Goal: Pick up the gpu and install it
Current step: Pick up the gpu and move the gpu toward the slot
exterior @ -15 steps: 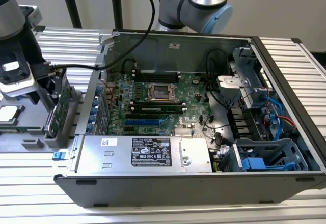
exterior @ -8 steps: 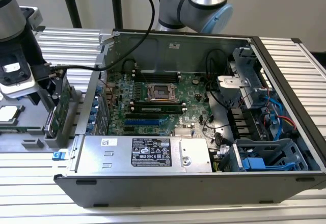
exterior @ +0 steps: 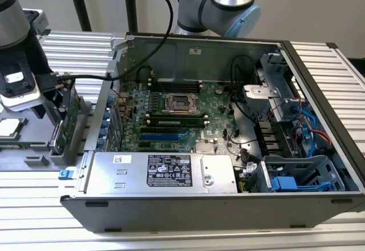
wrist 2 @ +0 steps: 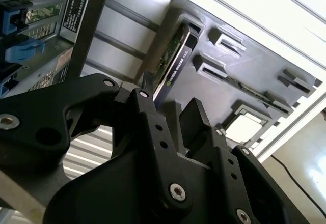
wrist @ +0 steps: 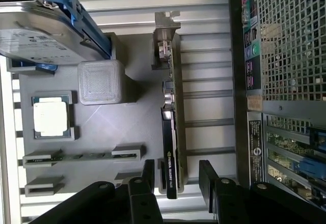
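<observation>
Claw (wrist: 178,180): black, two fingers spread apart, one on each side of the card's near end, not clamped on it afaict.
Card: the gpu (wrist: 169,142), a flat green board with a black cover and silver bracket, stands on edge in a slot.
Holder: grey plastic tray (wrist: 102,130), with a square silver processor chip (wrist: 51,118) in its own pocket.
Case: open grey computer case (exterior: 171,51) just beside the tray on the ribbed metal table (exterior: 319,231), with a big green motherboard (exterior: 219,100) inside.

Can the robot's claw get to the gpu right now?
Probably yes: the open gripper hangs close by the gpu, which stands on edge in its holder with nothing over it.
</observation>
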`<state>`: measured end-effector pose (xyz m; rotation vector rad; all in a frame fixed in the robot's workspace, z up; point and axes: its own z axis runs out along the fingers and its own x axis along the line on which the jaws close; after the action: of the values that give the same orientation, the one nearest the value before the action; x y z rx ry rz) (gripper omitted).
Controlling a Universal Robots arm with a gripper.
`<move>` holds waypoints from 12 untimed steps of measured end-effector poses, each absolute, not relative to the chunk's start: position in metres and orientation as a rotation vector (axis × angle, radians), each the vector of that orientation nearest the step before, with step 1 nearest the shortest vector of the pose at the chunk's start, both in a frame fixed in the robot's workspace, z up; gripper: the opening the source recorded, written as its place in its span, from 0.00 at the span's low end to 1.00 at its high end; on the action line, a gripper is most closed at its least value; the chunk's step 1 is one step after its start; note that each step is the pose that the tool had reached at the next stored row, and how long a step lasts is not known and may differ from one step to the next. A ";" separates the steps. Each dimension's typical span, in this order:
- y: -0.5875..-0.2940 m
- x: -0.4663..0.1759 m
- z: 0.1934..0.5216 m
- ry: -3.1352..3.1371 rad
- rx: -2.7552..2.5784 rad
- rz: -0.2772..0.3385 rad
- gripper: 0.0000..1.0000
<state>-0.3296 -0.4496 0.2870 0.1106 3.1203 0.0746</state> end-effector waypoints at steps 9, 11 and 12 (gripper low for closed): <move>-0.450 -0.330 0.284 3.120 0.111 0.075 1.00; -0.450 -0.330 0.283 3.120 0.111 0.075 1.00; -0.450 -0.330 0.282 3.120 0.111 0.075 1.00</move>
<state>-0.3296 -0.4496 0.2825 0.1106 3.1203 0.0745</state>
